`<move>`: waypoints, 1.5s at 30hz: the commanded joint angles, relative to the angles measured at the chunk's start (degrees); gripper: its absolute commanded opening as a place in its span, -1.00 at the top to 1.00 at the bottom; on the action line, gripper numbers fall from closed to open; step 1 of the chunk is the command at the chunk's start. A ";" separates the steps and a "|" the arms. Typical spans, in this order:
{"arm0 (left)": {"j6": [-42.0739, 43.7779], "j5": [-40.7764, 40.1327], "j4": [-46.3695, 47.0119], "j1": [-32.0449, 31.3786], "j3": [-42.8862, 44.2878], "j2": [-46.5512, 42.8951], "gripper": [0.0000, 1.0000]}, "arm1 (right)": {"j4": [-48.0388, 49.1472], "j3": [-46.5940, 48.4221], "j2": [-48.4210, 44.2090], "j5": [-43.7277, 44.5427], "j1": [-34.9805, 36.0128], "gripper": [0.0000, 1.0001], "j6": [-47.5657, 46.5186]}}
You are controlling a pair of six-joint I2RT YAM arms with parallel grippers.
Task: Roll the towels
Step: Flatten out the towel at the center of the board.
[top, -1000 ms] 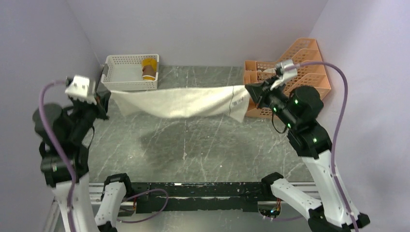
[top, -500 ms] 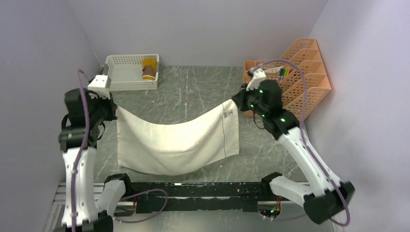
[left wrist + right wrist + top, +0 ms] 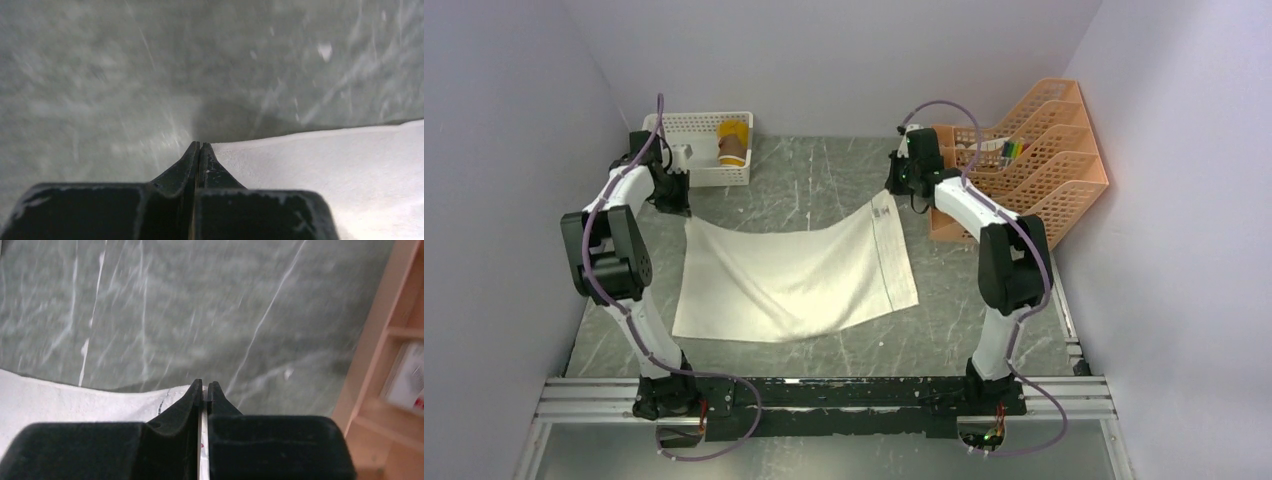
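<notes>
I hold the cream towel (image 3: 794, 280), spread on the middle of the tabletop (image 3: 824, 175), by its far corners. The left end effector (image 3: 199, 146) is clamped shut on the 10 o'clock corner and the right end effector (image 3: 205, 385) on the 1 o'clock one. The yellow and brown cup sits in the white basket (image 3: 694, 117) at 11 o'clock.
</notes>
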 commanded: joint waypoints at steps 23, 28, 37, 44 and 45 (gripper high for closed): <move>0.90 2.27 11.12 3.32 14.74 -11.29 0.86 | 0.69 18.84 -0.15 -2.28 -9.33 1.00 -4.30; -1.53 1.32 13.07 3.34 9.57 -26.88 0.86 | 5.29 12.10 -12.79 -2.09 -9.19 1.00 -4.67; -6.74 2.75 14.13 3.32 1.28 -54.73 0.86 | 7.36 -0.29 -40.99 -4.97 -8.87 1.00 -6.16; -4.91 -0.95 8.69 3.31 -3.76 -70.05 0.86 | 13.14 -14.37 -60.33 -9.11 -8.84 1.00 -4.86; -4.94 -3.45 8.42 3.33 -4.13 -71.61 0.86 | 11.83 -14.79 -60.96 -9.81 -8.84 1.00 -5.04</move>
